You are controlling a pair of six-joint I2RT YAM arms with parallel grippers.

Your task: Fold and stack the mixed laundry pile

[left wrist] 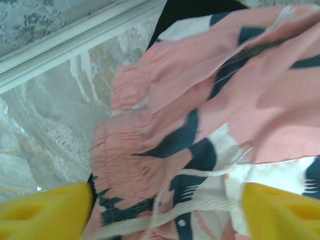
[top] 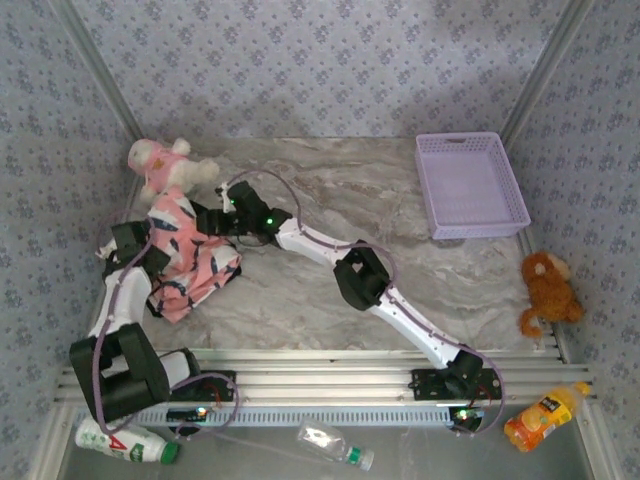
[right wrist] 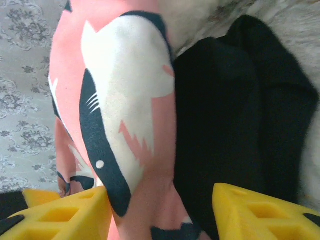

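The pink garment (top: pixel 190 255) with dark and white bird shapes lies crumpled at the table's left, on top of the black T-shirt (right wrist: pixel 240 110). My left gripper (top: pixel 158 262) hovers over the garment's near left part. In the left wrist view its jaws (left wrist: pixel 162 212) stand wide open, with the gathered waistband (left wrist: pixel 130 150) and white drawstring below them. My right gripper (top: pixel 218 215) is at the garment's far right edge. It (right wrist: pixel 162 215) is open, with a pink fold (right wrist: pixel 125 100) and black cloth lying between the yellow fingers (right wrist: pixel 65 215), neither pinched.
A pink-and-white plush toy (top: pixel 165 165) sits just behind the clothes by the left wall. A lavender basket (top: pixel 470 185) stands at the back right, with a brown plush (top: pixel 548 290) near it. Bottles (top: pixel 545 415) (top: pixel 125 440) (top: pixel 335 445) lie below the front rail.
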